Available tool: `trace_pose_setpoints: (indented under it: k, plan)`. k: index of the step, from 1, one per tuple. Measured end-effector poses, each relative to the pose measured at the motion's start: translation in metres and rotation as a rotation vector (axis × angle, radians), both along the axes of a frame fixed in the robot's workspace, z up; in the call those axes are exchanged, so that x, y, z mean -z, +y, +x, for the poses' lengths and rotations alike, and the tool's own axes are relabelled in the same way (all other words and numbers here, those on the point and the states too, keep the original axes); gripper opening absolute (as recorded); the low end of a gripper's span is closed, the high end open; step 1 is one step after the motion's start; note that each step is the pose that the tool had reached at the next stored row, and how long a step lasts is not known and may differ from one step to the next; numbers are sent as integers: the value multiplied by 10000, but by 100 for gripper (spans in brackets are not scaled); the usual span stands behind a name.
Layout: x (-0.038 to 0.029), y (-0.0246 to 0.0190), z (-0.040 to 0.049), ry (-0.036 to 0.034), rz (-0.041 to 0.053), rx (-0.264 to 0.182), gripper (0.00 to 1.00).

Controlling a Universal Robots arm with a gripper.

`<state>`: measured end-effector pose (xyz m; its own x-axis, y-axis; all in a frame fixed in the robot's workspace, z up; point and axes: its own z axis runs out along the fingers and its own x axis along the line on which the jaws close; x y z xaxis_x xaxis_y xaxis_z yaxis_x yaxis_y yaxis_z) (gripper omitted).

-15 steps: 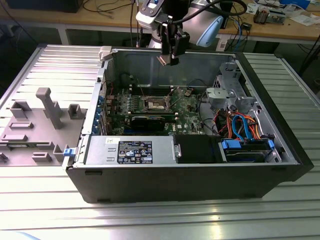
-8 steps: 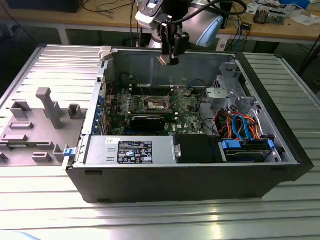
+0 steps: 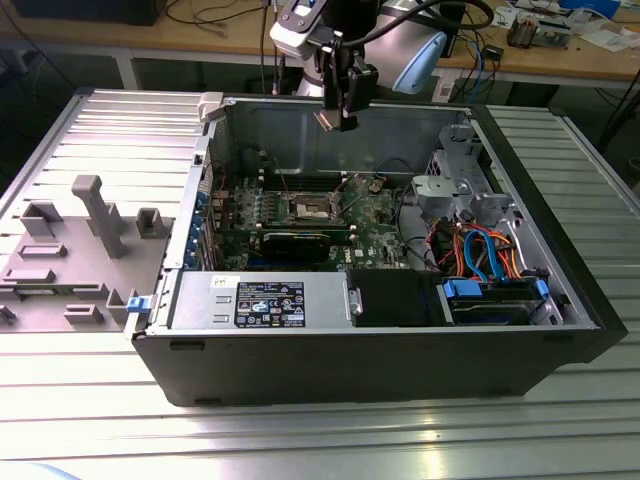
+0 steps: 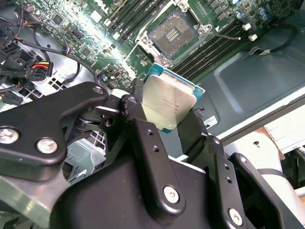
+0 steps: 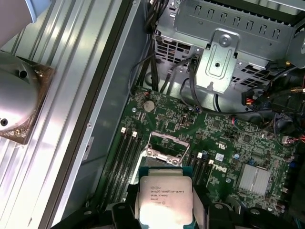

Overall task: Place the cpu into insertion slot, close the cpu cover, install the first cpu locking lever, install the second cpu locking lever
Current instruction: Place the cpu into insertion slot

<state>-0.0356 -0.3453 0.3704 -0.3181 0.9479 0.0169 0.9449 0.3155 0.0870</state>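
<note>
The gripper (image 3: 338,118) hangs above the open computer case (image 3: 560,290), clenched on the cpu (image 3: 325,117), high over the cpu socket (image 3: 312,208) and a little towards the case's back wall from it. In the second wrist view the two black fingers (image 4: 143,136) pinch the cpu (image 4: 169,102) by opposite edges. Its silvery metal top faces the camera and its green-blue board edge shows along the side towards the socket (image 4: 174,34). The chip is tilted, not level with the motherboard (image 4: 95,28).

The socket lies uncovered there, its grey contact field bare, with dark memory slots (image 4: 212,47) running along both sides of it. In the first wrist view the cpu (image 5: 164,195) sits in front of the socket and hides the near part of it. Past the chip, the cpu cover (image 5: 164,143) shows as a thin silvery frame at the socket's far edge. It seems to be swung up and open, though from this angle that is hard to be sure of. Well away from the socket, a finned heatsink (image 5: 255,179) sits on the same board.
</note>
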Motion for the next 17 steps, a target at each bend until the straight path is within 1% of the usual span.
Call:
trace_pose_setpoints:
  k: [17]
  plan:
    - [0, 0, 0, 0, 0, 318, 53]
